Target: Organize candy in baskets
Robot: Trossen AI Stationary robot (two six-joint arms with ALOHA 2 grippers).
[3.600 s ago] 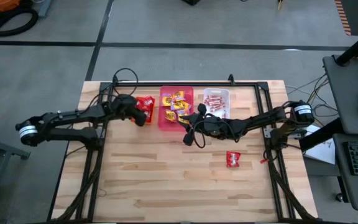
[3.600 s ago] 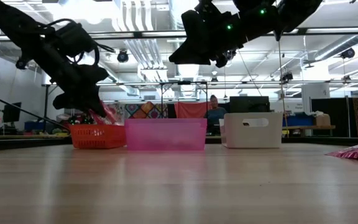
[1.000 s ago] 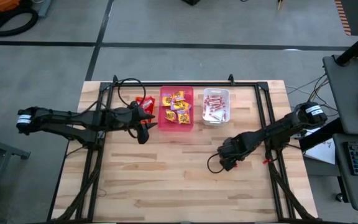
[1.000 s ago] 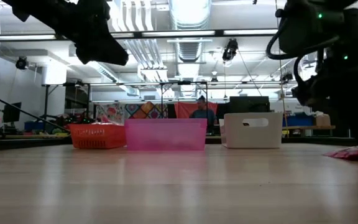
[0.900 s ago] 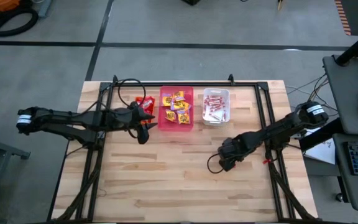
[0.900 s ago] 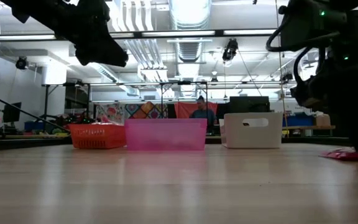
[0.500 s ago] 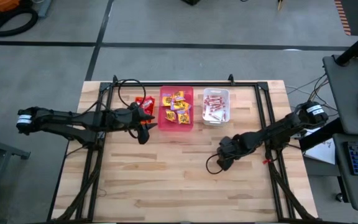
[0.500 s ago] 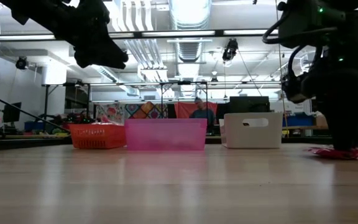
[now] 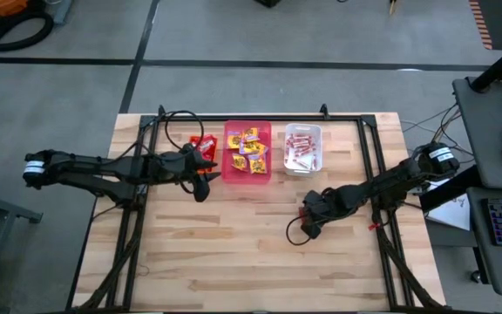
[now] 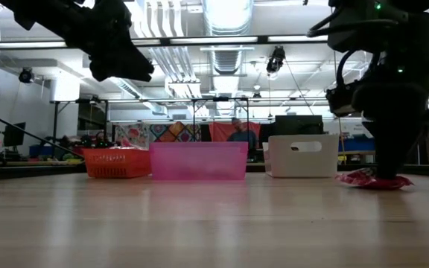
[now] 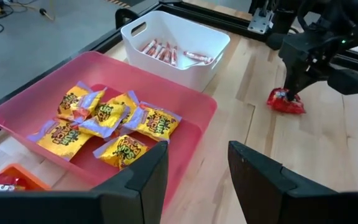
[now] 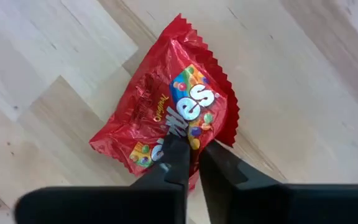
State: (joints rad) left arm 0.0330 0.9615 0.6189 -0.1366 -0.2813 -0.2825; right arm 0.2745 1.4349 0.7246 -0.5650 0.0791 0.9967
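Observation:
A red candy packet lies flat on the wooden table, right of centre. My right gripper stands on it, pointing steeply down, shut on the wrapper. In the high view that gripper hides the packet. My left gripper hangs open in the air just left of the near left corner of the pink basket, touching nothing. The orange basket holds red packets, the pink one yellow packets, and the white basket little red-and-white sticks. My right gripper pinches the red packet's wrapper between its two fingertips, at the printed face close to one edge. The fingers come from above, slanting steeply down. The packet rests on the table under the fingers.
The three baskets stand in a row at the table's far edge. Black frame rails run along the table's left, right and far sides. Bare wood spreads over the near half of the table. A person shows far off in the room.
My right gripper has shut on the red packet, and its wrist has rolled and tipped more steeply down. The packet has slid a little toward the table's left while staying on the wood.

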